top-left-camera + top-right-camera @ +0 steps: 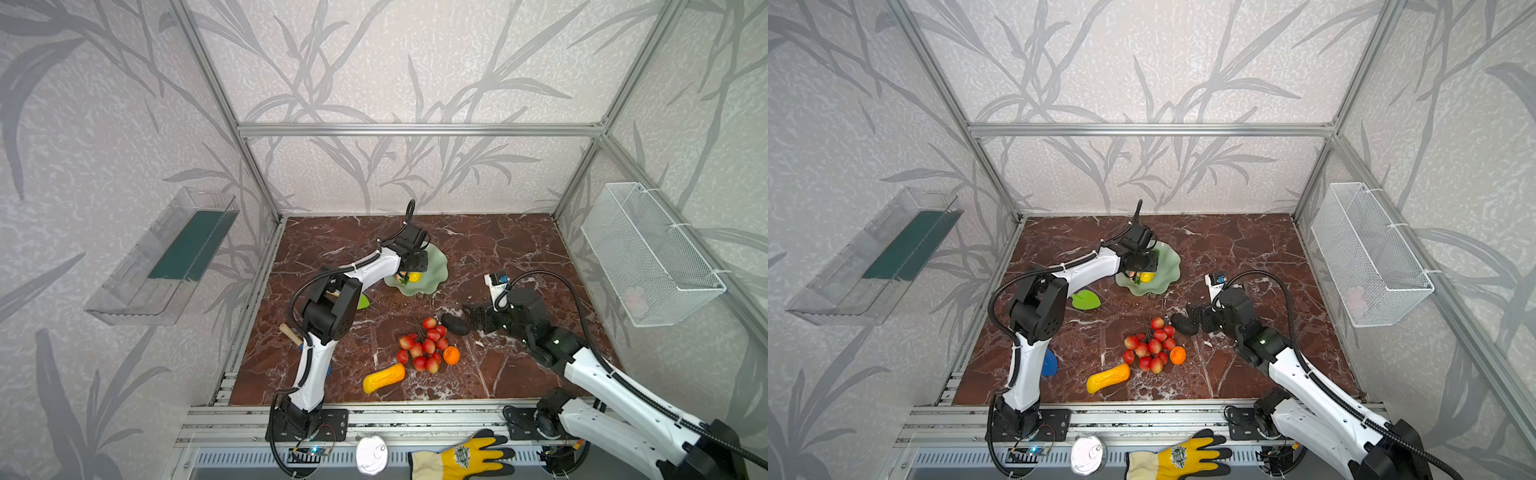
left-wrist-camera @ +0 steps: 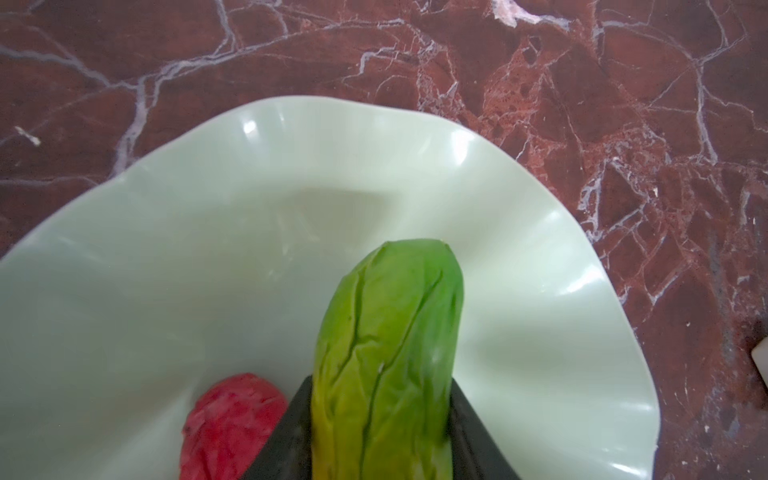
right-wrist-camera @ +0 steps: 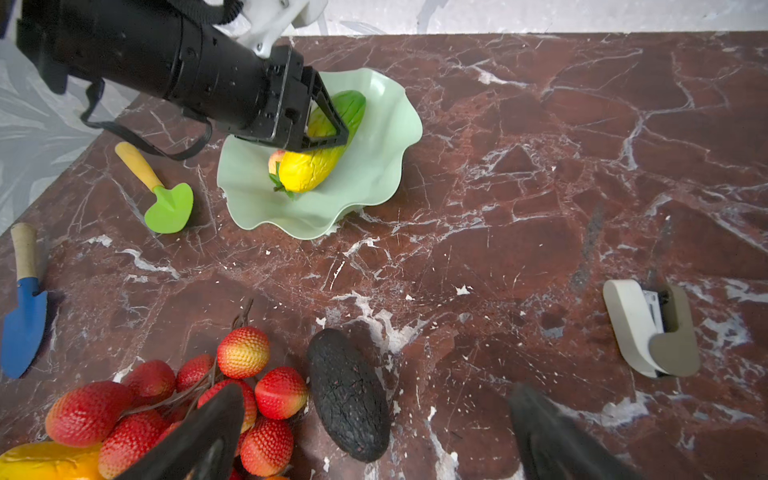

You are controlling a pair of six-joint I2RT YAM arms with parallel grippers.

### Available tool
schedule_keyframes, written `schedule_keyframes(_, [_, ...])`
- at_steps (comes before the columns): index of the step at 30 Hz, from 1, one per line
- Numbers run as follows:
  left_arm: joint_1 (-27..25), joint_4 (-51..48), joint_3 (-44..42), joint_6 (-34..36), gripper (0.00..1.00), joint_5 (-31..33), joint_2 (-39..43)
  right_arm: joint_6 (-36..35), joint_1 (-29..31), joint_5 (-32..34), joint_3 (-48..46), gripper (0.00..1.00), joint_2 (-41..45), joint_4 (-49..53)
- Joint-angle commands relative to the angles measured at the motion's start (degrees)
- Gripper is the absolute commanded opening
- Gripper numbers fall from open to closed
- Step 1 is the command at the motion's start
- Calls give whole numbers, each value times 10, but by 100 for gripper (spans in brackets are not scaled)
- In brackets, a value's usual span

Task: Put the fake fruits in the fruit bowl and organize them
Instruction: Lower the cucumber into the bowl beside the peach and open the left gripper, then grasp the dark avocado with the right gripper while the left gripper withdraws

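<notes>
The step in hand is setting a fruit down. The left end effector (image 3: 332, 120) is clamped on the green-yellow oblong fruit (image 2: 390, 332), gripping it across the middle so that its green end points out over the hollow of the fruit bowl (image 2: 291, 124). In the right wrist view the fruit's yellow end sits low inside the bowl, close against the red strawberry (image 2: 228, 424) that lies there. Whether the fruit's weight already rests on the bowl floor is hard to judge, because the arm hides the underside.

The bowl stands toward the back of the tabletop (image 1: 478, 241). Four fruits are outside it, grouped nearer the front. The bunch of red berries (image 1: 424, 347) has the small orange (image 1: 451, 355) touching its side. The yellow-orange oblong fruit (image 1: 383, 378) lies just beside the bunch, and the dark avocado (image 3: 349, 395) is at the bunch's far edge. On that count the task looks less than half done.

The right end effector (image 1: 468, 319) is well above the tabletop with its jaws spread wide and holding nothing. The avocado lies just ahead of them and partly between them.

The next move probably calls for the left jaws to part so the oblong fruit settles beside the strawberry without rolling toward the wavy rim, followed by a straight lift clear of the bowl. The right arm seems placed to close on the avocado. It should wait until the left arm has left the bowl before carrying the avocado over.
</notes>
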State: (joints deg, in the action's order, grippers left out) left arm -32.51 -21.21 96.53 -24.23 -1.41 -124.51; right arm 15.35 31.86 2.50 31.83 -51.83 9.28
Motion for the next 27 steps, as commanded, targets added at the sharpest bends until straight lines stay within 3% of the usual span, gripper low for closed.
schedule_keyframes(1, [-3, -28, 21, -4, 41, -6, -14, -11, -3, 4, 9, 99, -16, 8])
schedule_keyframes(9, [-1, -26, 22, -4, 59, -14, 2, -20, -3, -5, 17, 100, -49, 15])
schedule_keyframes(15, [-2, 0, 1, -2, 66, -12, 57, -24, -1, -26, 25, 93, -92, 14])
schedule_keyframes(21, [-1, 46, -46, 15, 69, 16, 166, -32, 23, -37, 43, 89, -153, 17])
schedule_keyframes(27, [0, 135, -182, 44, 76, 91, 328, -31, 49, -24, 49, 88, -205, -4])
